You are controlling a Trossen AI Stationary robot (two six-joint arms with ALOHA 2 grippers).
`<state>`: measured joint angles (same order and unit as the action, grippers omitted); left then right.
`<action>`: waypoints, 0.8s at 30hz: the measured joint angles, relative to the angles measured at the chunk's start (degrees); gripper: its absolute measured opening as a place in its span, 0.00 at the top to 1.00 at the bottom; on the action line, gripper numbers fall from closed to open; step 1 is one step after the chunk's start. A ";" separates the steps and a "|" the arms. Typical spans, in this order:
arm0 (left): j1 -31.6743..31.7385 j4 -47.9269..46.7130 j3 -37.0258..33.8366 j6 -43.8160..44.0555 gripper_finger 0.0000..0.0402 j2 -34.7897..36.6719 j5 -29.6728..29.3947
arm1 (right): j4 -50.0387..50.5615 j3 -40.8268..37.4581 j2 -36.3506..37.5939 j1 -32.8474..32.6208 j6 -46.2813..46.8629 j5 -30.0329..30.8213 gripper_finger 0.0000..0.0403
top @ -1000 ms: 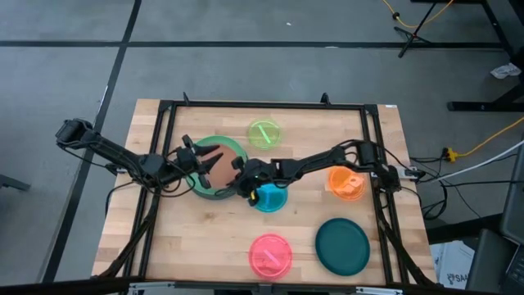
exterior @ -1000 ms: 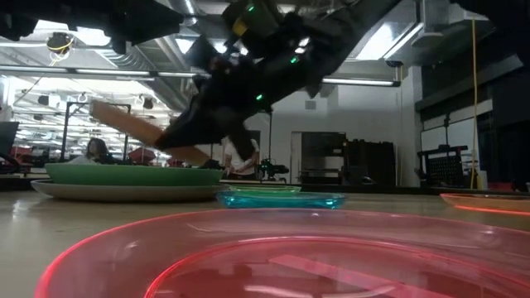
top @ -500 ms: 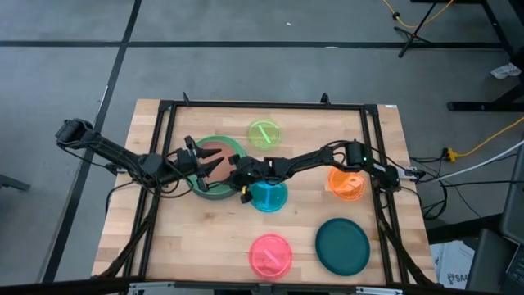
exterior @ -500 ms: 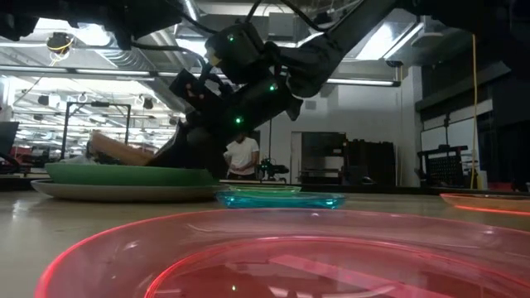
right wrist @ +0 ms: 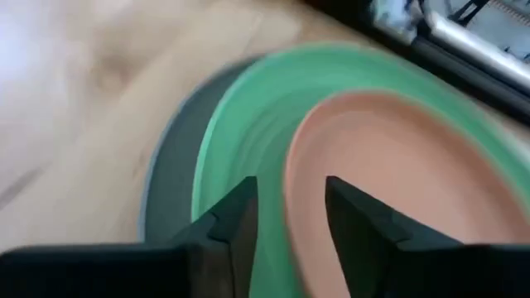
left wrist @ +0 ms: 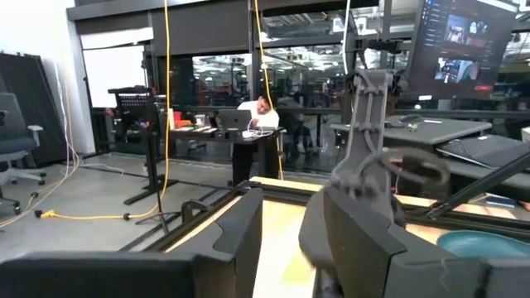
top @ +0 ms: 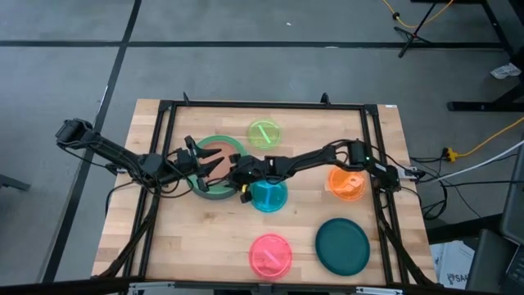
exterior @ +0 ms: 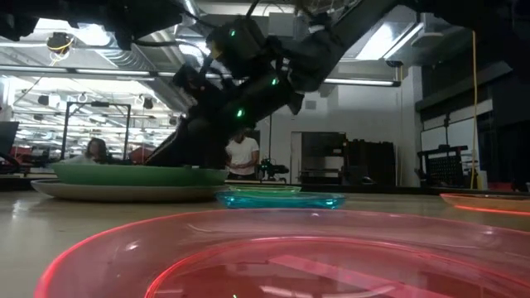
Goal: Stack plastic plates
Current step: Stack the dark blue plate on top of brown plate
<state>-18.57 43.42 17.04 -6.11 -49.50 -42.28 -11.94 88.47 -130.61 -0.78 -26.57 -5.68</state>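
Right tool (top: 232,174) now released, fingers parted; brown plate (top: 214,155) dropped flat onto green plate (top: 199,182) stack, left tool (top: 193,161) open alongside.

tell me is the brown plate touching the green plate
Touching. The right wrist view shows the brown plate lying flat inside the green plate, with no gap between them.

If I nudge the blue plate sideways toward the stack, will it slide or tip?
The blue plate lies flat and shallow on the bare wooden table, so it will probably slide, not tip. It looks thin and translucent, so likely light and easily overshot. Its low rim may slip under a finger, so push gently.
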 joint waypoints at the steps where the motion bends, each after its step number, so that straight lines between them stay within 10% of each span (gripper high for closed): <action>1: -0.02 -0.10 0.00 0.02 0.69 0.00 0.04 | 0.45 0.00 0.99 0.00 0.00 -0.16 0.65; 24: -1.33 -0.95 -0.04 0.25 0.69 -0.05 0.75 | 15.62 -34.63 44.87 -5.20 12.16 4.65 0.69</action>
<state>-19.90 42.46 16.99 -5.86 -49.54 -41.52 3.68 53.83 -85.75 -5.97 -14.40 -1.03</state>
